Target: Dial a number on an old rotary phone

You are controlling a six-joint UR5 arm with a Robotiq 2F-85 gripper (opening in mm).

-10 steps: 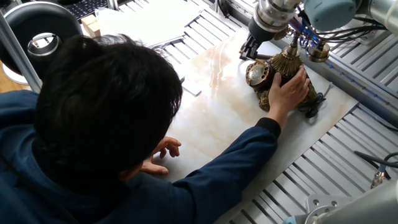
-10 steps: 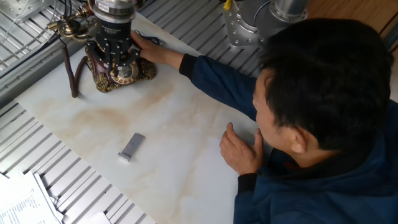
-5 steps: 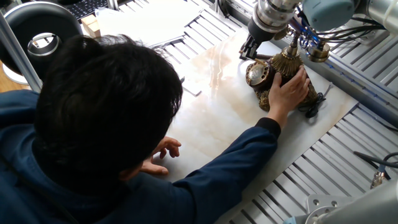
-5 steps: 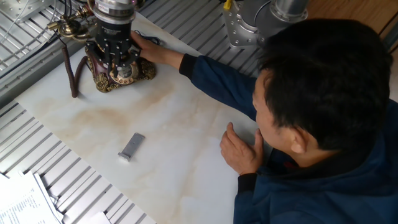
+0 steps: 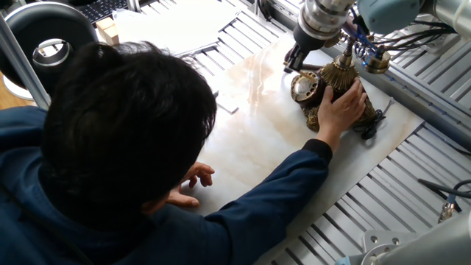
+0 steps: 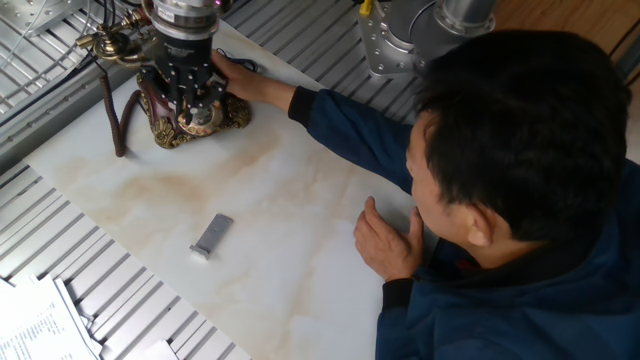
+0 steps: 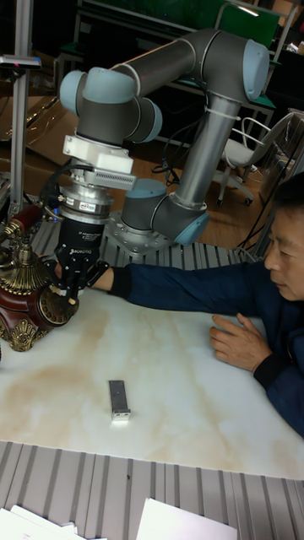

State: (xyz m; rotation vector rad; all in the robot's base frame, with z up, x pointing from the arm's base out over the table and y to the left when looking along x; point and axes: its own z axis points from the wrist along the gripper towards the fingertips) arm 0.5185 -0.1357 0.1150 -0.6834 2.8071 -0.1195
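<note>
The old rotary phone (image 6: 190, 112) is parked near the far end of the pale marble-look board (image 6: 300, 230), and it shows up at the left edge of the tall fixed view (image 7: 29, 304) too. Its round coppery dial (image 5: 304, 87) is tilted up toward the arm, and the brass-ended handset (image 6: 112, 45) is resting on top of the cradle. A dark cord (image 6: 118, 115) is looped down onto the board beside the base.

The gripper (image 7: 72, 291) is pointed down at a slight tilt with its fingertips right at the dial face; in the other fixed view (image 6: 192, 103) the black fingers look drawn close together over the dial. Whether they're fully clenched or actually hooked in a finger hole can't be told, since the tips are too small and partly hidden by the gripper body.

The phone's base is being steadied by a person's hand (image 5: 342, 103), which is wrapped around the side away from the dial. The other hand (image 6: 390, 240) is resting on its edge on the board, well apart from the phone.

1 small grey metal block (image 6: 211, 236) is lying on the board between the phone and the near edge, touching nothing. A large black round device with a white centre (image 5: 45, 37) is seen off the board in a corner of 1 fixed view.
</note>
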